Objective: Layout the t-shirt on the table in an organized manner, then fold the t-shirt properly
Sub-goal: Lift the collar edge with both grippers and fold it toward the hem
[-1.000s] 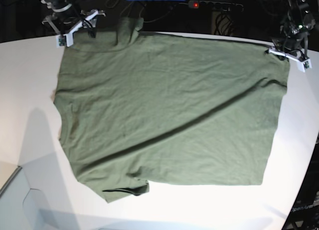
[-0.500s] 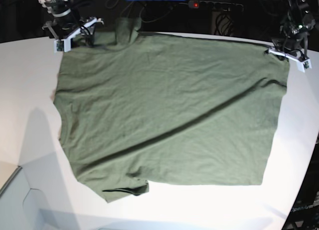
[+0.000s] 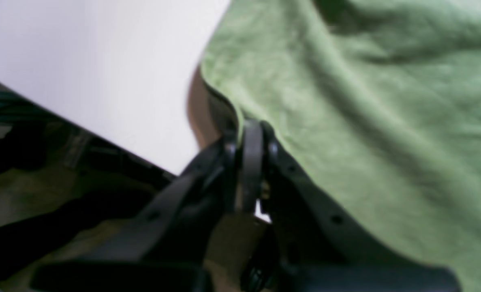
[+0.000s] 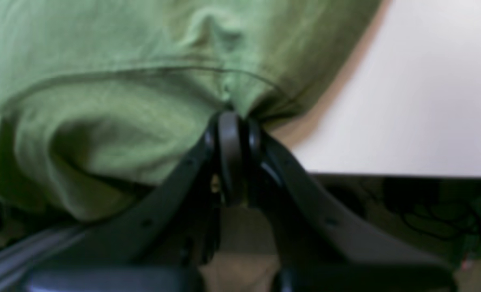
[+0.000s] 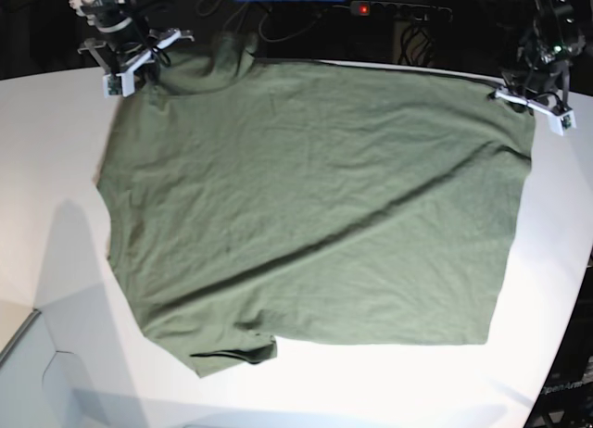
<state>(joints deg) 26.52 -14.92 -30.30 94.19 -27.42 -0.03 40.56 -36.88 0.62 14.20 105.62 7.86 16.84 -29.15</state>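
T-shirt (image 5: 315, 206) is spread flat on the table (image 5: 56, 169); its far corners are pinched by the closed left gripper (image 3: 250, 134) and closed right gripper (image 4: 230, 121).

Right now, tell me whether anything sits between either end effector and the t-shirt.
Nothing visible does. The left end effector is shut on the t-shirt at one far corner, and the right end effector is shut on bunched fabric at the other. Only the table lies beneath.
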